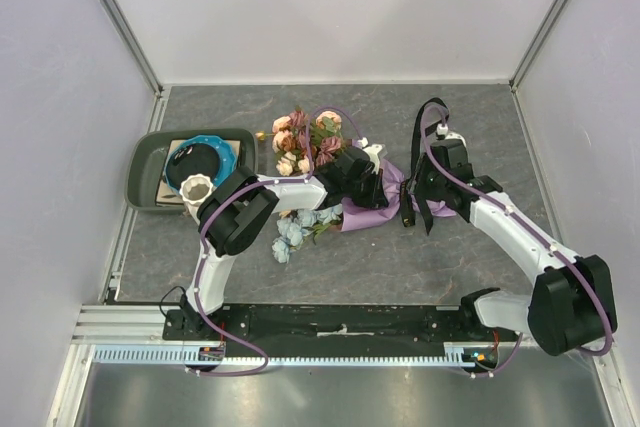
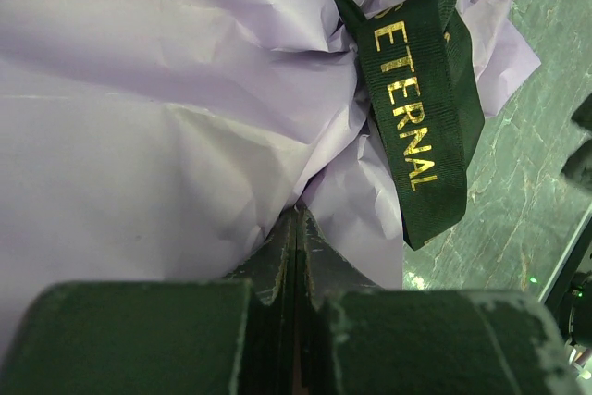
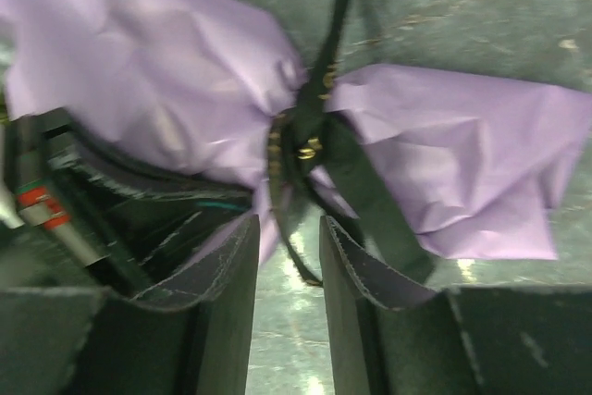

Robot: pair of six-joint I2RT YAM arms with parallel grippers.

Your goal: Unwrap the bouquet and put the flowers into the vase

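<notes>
My left claw point(image 2: 296, 219) clamped the bouquet point(image 3: 157, 71), my right claw point(image 3: 287, 224) stood half open astride the ribbon point(image 2: 416, 108), holding nothing; I feared a pull would only tighten it.

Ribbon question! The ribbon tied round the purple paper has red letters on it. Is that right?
Not quite. The ribbon is tied round the purple paper, but its letters are gold, not red. The left wrist view shows them up close, and they spell ETERNAL.
</notes>
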